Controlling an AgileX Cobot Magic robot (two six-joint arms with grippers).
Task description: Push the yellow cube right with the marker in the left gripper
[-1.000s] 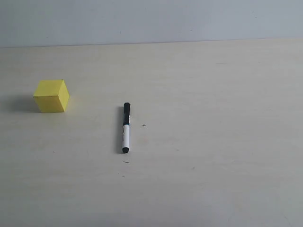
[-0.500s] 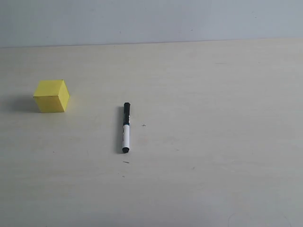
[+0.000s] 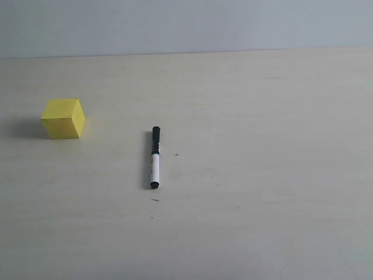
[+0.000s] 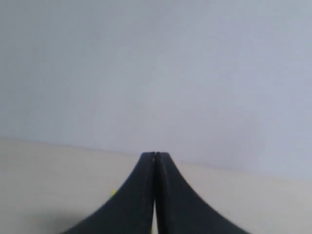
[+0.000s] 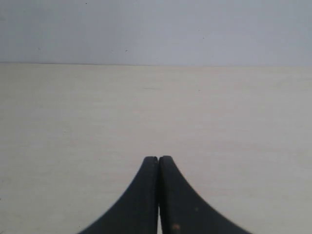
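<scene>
The marker [image 3: 155, 158] lies flat on the table [image 3: 262, 146], with its black cap half pointing toward the far edge, its white barrel toward the near edge, and a small black tip at the near end; nothing touches it. The yellow cube [image 3: 63, 118] sits on the same surface, left of the marker and slightly farther back than the marker's cap, well apart from it; one top face and two side faces are visible, and a soft shadow falls on the side of the cube away from the marker. Beyond the marker, the table ends at a plain pale wall [image 3: 186, 26]. The left gripper [image 4: 155, 156] appears only in the left wrist view; its jaws are pressed fully together with nothing between them, and its position relative to the marker cannot be told. The right gripper [image 5: 159, 158] appears only in the right wrist view; its jaws likewise meet along their whole visible length and hold nothing.
</scene>
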